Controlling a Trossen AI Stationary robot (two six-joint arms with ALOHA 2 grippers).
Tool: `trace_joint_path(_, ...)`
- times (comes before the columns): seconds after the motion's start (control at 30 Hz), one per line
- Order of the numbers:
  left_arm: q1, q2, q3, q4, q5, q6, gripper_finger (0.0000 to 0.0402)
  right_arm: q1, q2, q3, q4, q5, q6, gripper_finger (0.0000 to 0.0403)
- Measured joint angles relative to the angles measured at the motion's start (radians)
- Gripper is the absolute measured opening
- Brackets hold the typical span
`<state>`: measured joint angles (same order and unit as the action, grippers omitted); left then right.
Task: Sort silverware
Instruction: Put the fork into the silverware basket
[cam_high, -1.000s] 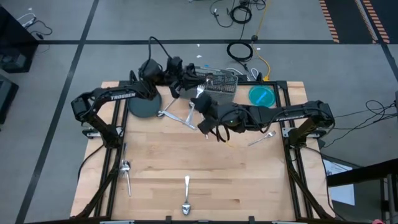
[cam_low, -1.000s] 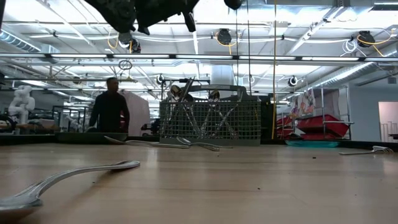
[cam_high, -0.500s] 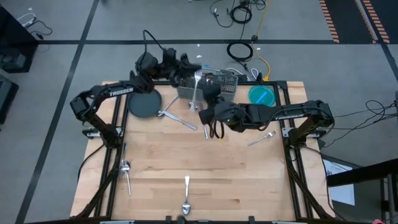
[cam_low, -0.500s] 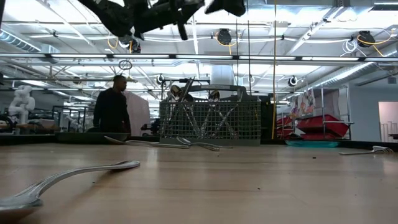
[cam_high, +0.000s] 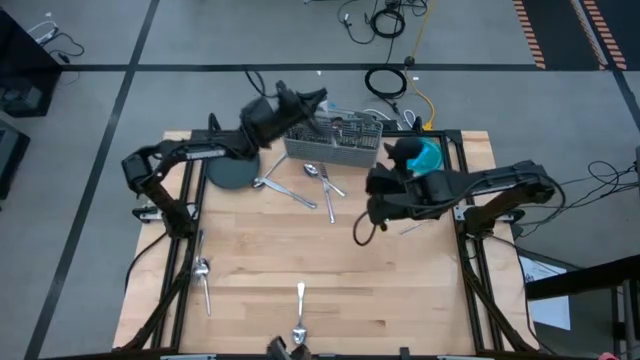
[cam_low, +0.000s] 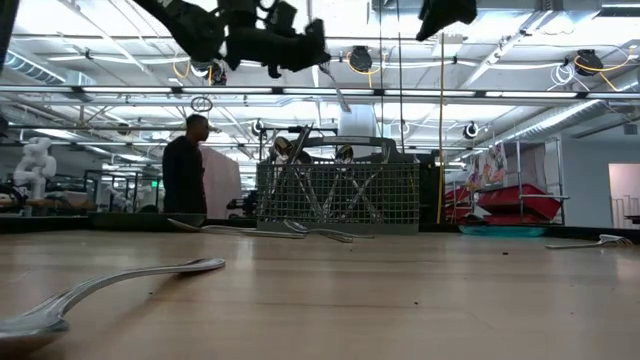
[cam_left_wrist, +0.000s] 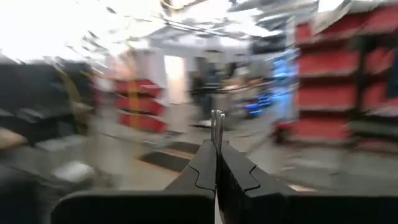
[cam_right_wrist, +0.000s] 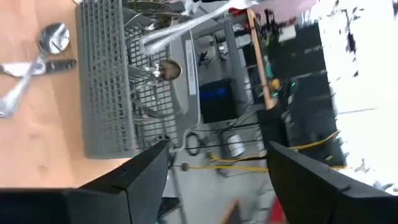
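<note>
The step in hand looked like a delivery: the left gripper (cam_left_wrist: 217, 163) was clamped shut on a slim piece of silverware (cam_left_wrist: 217, 127), whose thin metal end stuck out just beyond its fingertips in the left wrist view. Which kind of piece it was could not be told. In the high view that gripper (cam_high: 312, 99) hung in the air at the left end of the wire-mesh caddy (cam_high: 340, 140), which lay just below and beside it. The next move probably called for lining the piece up over the proper compartment, lowering it, then opening the fingers.

The left arm reached from the table's left edge diagonally toward the far side, its wrist raised well above the caddy in the low view (cam_low: 285, 45).

The right gripper (cam_right_wrist: 217, 168) stood wide open and empty, with the caddy and its upright pieces ahead of it. Its arm stretched from the right edge toward the table's middle, wrist lifted clear of the wood.

Between the two grippers, several loose pieces (cam_high: 322, 180) lay on the table just in front of the caddy, near a dark plate (cam_high: 228, 175). One more spoon lay far from both grippers, near the front edge.
</note>
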<state>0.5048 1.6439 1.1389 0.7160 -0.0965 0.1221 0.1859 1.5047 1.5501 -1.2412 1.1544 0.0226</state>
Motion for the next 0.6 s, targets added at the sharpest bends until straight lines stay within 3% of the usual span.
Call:
trace_joint_path(0.23, -0.138, 0.186, 0.013, 0.193, -0.369, 0.397, 0.0003, 0.008, -0.052, 0.000, -0.055, -0.003, 0.128, 0.0254)
trace_joint_path(0.4, -0.154, 0.320, 0.083, 0.338, -0.460, 0.495, 0.0003, 0.008, -0.059, 0.000, -0.055, -0.008, 0.127, 0.0254)
trace_joint_path(0.6, -0.159, 0.379, 0.189, 0.335, -0.493, 0.597, 0.0003, 0.013, -0.059, 0.000, -0.070, -0.063, 0.163, 0.0254)
